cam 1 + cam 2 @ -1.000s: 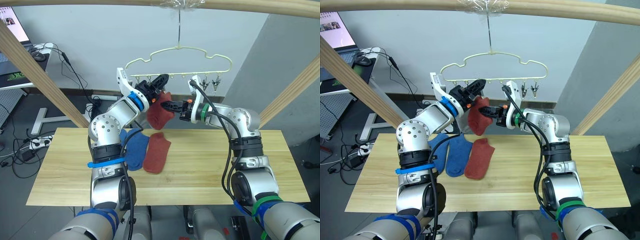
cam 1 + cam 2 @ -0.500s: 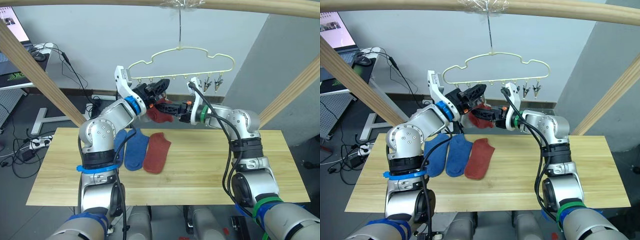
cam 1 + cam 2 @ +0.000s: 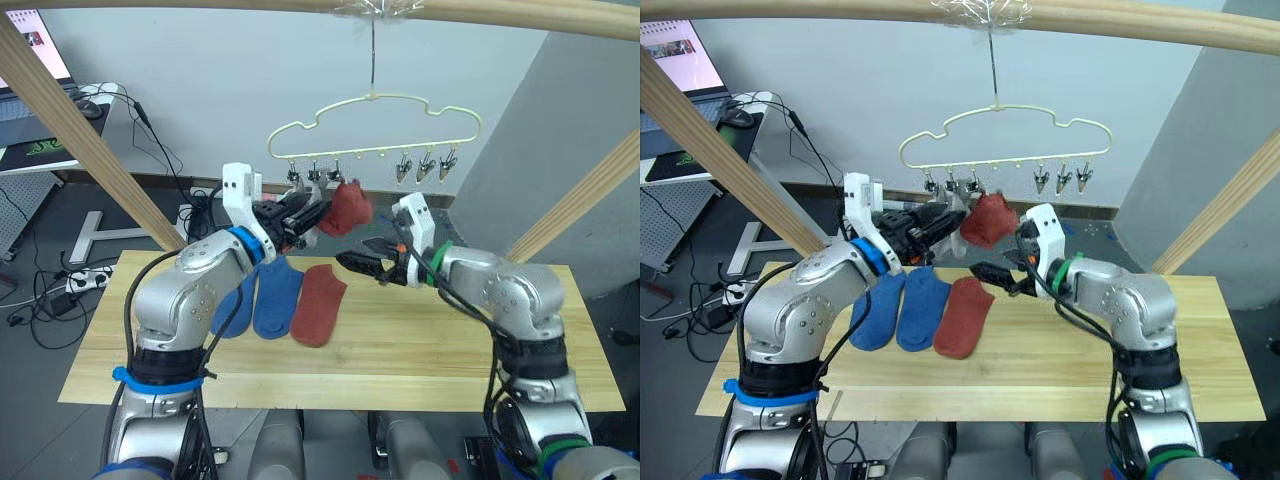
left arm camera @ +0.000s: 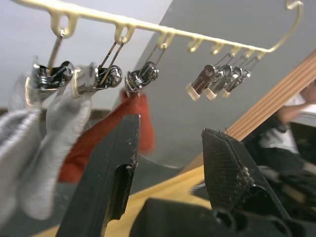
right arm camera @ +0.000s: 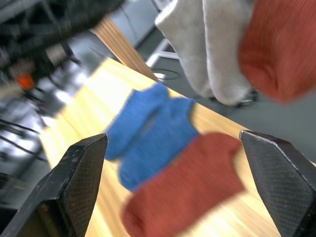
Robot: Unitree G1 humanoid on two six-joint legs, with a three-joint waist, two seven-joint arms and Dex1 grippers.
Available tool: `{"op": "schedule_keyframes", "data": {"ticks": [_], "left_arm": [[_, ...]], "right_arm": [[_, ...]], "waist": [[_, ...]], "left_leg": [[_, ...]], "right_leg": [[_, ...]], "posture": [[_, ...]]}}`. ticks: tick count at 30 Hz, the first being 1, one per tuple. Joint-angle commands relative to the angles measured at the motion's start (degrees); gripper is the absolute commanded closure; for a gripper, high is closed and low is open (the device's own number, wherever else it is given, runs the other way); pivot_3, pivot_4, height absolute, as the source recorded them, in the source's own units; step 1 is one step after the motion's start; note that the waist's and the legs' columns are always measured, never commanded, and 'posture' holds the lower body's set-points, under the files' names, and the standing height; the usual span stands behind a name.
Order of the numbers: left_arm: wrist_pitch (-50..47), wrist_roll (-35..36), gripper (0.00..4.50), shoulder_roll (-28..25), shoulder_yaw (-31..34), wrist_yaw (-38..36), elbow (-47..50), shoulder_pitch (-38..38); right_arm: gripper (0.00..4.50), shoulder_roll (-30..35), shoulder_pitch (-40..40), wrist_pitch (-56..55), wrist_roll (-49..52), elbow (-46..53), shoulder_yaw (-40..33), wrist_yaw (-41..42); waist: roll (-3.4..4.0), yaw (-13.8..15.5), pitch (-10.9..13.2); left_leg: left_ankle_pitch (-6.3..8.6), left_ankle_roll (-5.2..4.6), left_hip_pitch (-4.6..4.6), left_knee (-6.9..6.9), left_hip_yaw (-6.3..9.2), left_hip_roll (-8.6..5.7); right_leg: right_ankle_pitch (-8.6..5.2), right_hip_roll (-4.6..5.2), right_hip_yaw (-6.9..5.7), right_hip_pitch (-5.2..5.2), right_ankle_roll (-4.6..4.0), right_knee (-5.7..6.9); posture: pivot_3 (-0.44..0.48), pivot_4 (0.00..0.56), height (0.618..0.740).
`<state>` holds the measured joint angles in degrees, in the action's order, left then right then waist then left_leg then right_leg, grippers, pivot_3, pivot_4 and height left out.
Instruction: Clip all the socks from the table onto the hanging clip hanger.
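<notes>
Left gripper [image 4: 168, 163]: two black fingers spread apart, nothing between them, raised just below the row of small metal clips [image 4: 143, 76] and close to the hung rust-red ankle sock [image 3: 345, 208].

Right gripper [image 5: 182, 182]: black fingers spread wide and empty, held over the tabletop to the right of the socks lying there.

Clip hanger [image 3: 375, 110]: pale yellow thin wire, cloud-shaped outline, hooked to the round wooden beam [image 3: 940, 12] overhead. Two light grey soft socks [image 4: 44, 128] hung from the first two clips; the rust-red sock hung bunched from the third. Three clips [image 3: 426, 165] at the far end were unused.

Table [image 3: 420, 340]: wide light yellowish wood planks. On it, side by side and touching: two blue ankle socks [image 3: 262, 298] and a second rust-red ankle sock [image 3: 320, 304].

Judged progress: three socks clipped, three to go.

Risks noted:
- The hung rust-red sock looked caught by a small fold; a brush from the left fingers could pull it free.
- The hanger hung from a single thin hook; a knock would set it swinging and spoil the next clipping.
- The blue socks touched, so a pinch might lift both.
</notes>
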<state>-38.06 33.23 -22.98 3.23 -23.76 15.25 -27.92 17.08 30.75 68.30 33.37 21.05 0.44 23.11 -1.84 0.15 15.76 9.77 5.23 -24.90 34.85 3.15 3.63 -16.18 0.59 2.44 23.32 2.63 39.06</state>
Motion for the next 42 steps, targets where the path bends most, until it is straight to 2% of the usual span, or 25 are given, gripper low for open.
{"op": "schedule_keyframes", "data": {"ticks": [1, 5, 9, 17, 18, 22, 28, 36, 40, 42], "left_arm": [[3.9, -1.3, 2.21, -1.0, 0.8, -2.6, 2.5, 1.0], [5.8, -1.3, 2.21, -2.8, 1.1, -6.4, 1.7, 1.4], [7.7, -1.3, 2.21, -5.1, 0.2, -12.0, 0.4, -0.1], [8.4, -1.1, 2.21, -10.1, -3.0, -24.8, -2.1, -4.3], [7.8, -0.6, 2.21, -10.8, -2.9, -26.2, -2.6, -5.2], [5.6, 0.7, 2.21, -12.2, -2.3, -30.0, -4.8, -8.8], [0.6, 3.7, 2.21, -15.5, -1.3, -35.2, -8.5, -14.1], [0.8, 2.7, 2.21, -16.2, -1.5, -36.0, -8.8, -14.2], [0.7, 2.8, 2.21, -15.7, -1.4, -35.1, -7.7, -13.4], [0.6, 2.8, 2.21, -15.6, -1.4, -34.8, -7.3, -13.1]], "right_arm": [[0.04, 1.1, -2.2, 0.2, -1.2, 7.9, 0.2, -3.5], [0.04, 1.6, -5.9, -0.7, -6.0, 14.8, 0.9, -10.3], [0.04, -1.6, -6.7, -1.3, -10.1, 17.8, 1.5, -16.9], [0.04, -10.8, -4.8, -6.3, -18.2, 16.5, 4.2, -26.9], [0.19, -11.9, -4.4, -6.7, -18.8, 16.1, 4.3, -27.6], [1.12, -13.7, -2.8, -7.7, -20.3, 14.5, 5.1, -28.0], [1.12, -15.1, 1.0, -10.0, -22.3, 10.9, 4.4, -28.1], [1.12, -16.0, 2.3, -11.4, -23.0, 8.6, 3.9, -27.4], [2.02, -16.6, 2.6, -11.1, -23.0, 7.9, 3.3, -26.8], [2.02, -16.7, 3.0, -11.2, -23.1, 7.2, 2.9, -26.6]], "waist": [[0.00, 0.0, 0.0], [0.01, 0.0, -0.1], [0.02, -0.1, -0.2], [0.00, -0.2, -0.8], [0.00, -0.2, -0.9], [0.02, -0.3, -1.1], [0.02, -0.3, -1.2], [0.02, -0.2, -1.2], [0.03, -0.2, -1.2], [0.03, -0.2, -1.2]], "left_leg": [[0.00, 0.00, 0.01, 0.01, 0.00, 0.00], [0.00, 0.00, 0.01, 0.02, 0.01, 0.01], [-0.01, 0.00, 0.01, 0.04, 0.00, 0.01], [-0.01, 0.00, 0.02, 0.03, 0.00, 0.02], [-0.01, 0.00, 0.02, 0.03, 0.00, 0.03], [-0.01, 0.00, 0.02, 0.04, 0.00, 0.03], [-0.02, -0.01, 0.02, 0.04, 0.02, 0.06], [-0.01, -0.02, 0.01, 0.02, 0.02, 0.06], [-0.01, -0.02, 0.02, 0.03, 0.02, 0.06], [-0.01, -0.02, 0.02, 0.03, 0.02, 0.06]], "right_leg": [[0.00, 0.00, -0.01, 0.00, 0.00, 0.01], [0.00, -0.01, -0.01, 0.00, 0.00, 0.02], [0.00, -0.01, 0.00, 0.00, 0.00, 0.01], [0.00, -0.03, 0.00, 0.00, -0.01, 0.01], [0.00, -0.04, 0.00, 0.00, -0.01, 0.02], [0.01, -0.05, -0.01, 0.00, -0.01, 0.02], [0.01, -0.07, -0.02, 0.00, -0.02, 0.05], [0.01, -0.06, -0.04, 0.00, -0.02, 0.05], [0.02, -0.07, -0.03, 0.00, -0.03, 0.08], [0.02, -0.07, -0.03, 0.00, -0.03, 0.08]], "posture": [[0.121, 0.177, 0.740], [0.117, 0.170, 0.740], [0.106, 0.165, 0.740], [0.096, 0.158, 0.740], [0.096, 0.158, 0.740], [0.095, 0.156, 0.740], [0.106, 0.152, 0.740], [0.119, 0.153, 0.740], [0.120, 0.153, 0.740], [0.120, 0.153, 0.740]]}}
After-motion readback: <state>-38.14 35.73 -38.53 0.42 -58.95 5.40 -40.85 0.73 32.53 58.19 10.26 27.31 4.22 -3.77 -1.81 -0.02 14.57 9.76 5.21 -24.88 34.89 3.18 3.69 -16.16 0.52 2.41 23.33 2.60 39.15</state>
